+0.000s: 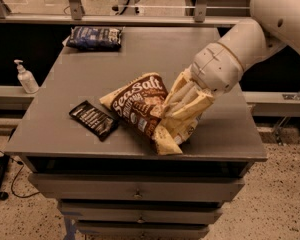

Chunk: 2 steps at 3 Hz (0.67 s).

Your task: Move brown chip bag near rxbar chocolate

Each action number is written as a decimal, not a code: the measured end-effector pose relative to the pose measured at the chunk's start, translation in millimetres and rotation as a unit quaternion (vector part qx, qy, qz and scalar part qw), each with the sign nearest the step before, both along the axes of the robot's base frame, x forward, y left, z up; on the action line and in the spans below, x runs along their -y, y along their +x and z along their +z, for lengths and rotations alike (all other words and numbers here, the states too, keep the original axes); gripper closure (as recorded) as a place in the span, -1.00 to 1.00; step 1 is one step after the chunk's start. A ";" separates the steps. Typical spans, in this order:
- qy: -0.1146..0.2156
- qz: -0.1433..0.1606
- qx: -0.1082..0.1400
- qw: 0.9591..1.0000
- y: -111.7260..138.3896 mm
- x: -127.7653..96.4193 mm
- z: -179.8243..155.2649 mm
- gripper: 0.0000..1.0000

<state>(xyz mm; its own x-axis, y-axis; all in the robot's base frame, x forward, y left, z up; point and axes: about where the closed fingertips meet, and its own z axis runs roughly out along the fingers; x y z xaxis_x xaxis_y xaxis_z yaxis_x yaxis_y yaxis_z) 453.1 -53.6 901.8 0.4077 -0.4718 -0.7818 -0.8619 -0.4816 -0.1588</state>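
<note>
The brown chip bag [138, 106], dark brown with cream edges and white "Sea Salt" lettering, lies tilted on the grey table [140, 59], near its front edge. My gripper [174, 113] is at the bag's right end, its cream fingers [182, 101] pressed onto the crumpled part of the bag. The rxbar chocolate [93, 119], a small flat black bar with white lines, lies just left of the bag, a short gap away.
A dark blue bag [95, 37] lies at the table's far left corner. A white pump bottle [26, 77] stands on a ledge left of the table. Drawers sit below the table front. My arm [250, 39] comes in from the upper right.
</note>
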 end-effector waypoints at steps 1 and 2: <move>-0.004 -0.011 0.000 1.000 6.9 1.4 3.1 -0.71; -0.011 -0.025 0.002 1.000 18.2 2.3 8.5 -1.00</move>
